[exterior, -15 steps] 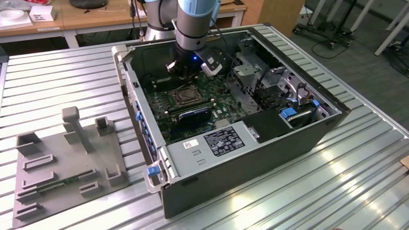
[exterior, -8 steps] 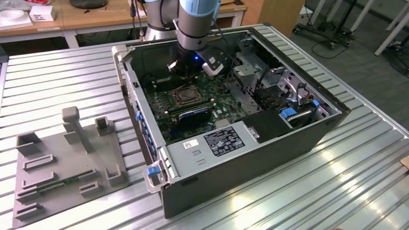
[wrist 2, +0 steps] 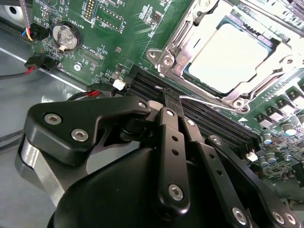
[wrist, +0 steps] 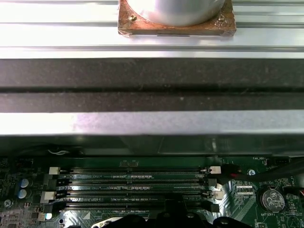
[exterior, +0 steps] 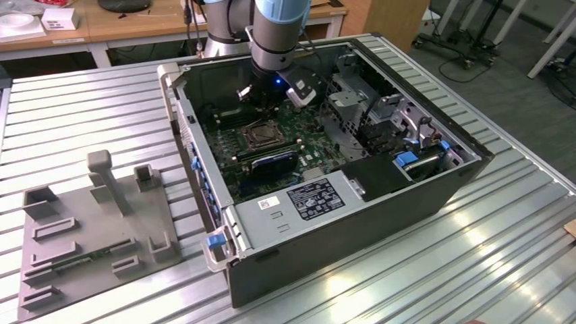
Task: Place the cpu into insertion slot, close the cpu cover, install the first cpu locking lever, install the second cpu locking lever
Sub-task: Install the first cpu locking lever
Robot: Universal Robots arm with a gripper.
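**Hovering beside the socket, chip seated**

You have the chip (wrist 2: 232, 57) lying flat inside the socket (exterior: 262, 136). The cover (wrist 2: 178, 45) is folded down over it, with its silvery frame ringing the chip's pale face. Your gripper (wrist 2: 171, 97) hangs just beside the socket, over the long black memory slots (wrist 2: 213, 118) that run along one side of it. The jaws look pressed together, with nothing held between them. You cannot tell from these views whether either locking lever is latched. Past the memory slots, farther from the socket, a round coin battery (wrist 2: 65, 35) sits on the green board. In the exterior view the socket lies near the middle of the open computer case (exterior: 432, 196), which rests on the ribbed tabletop (exterior: 504, 256).
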